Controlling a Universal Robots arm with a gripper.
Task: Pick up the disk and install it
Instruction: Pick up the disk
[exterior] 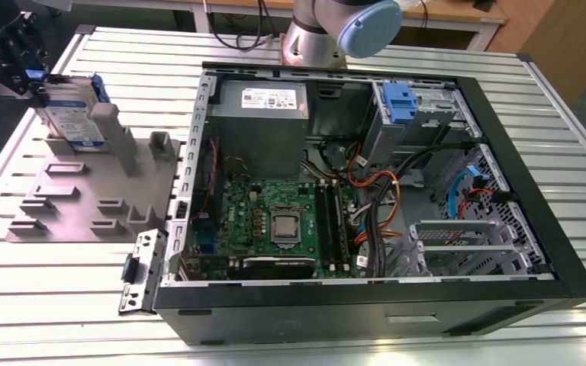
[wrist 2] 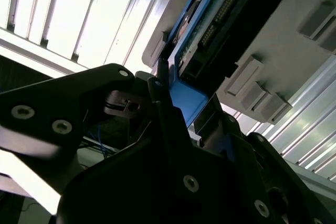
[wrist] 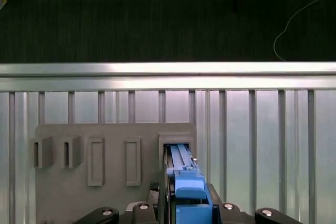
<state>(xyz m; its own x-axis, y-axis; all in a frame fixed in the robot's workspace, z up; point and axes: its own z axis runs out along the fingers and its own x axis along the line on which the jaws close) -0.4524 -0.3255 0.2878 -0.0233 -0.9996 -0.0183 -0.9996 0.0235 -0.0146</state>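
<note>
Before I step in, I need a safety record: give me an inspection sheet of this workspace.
Surface: slatted metal table.
Job's things: disk upright in a grey fixture slot; open case beside it.
Clutter: grey bracket by the case's corner.
Gripper: gripper at the disk's blue rail.
Cables: orange, black and blue cables inside the case.
Surroundings: arm base at the table's far edge; wooden furniture beyond.
</note>
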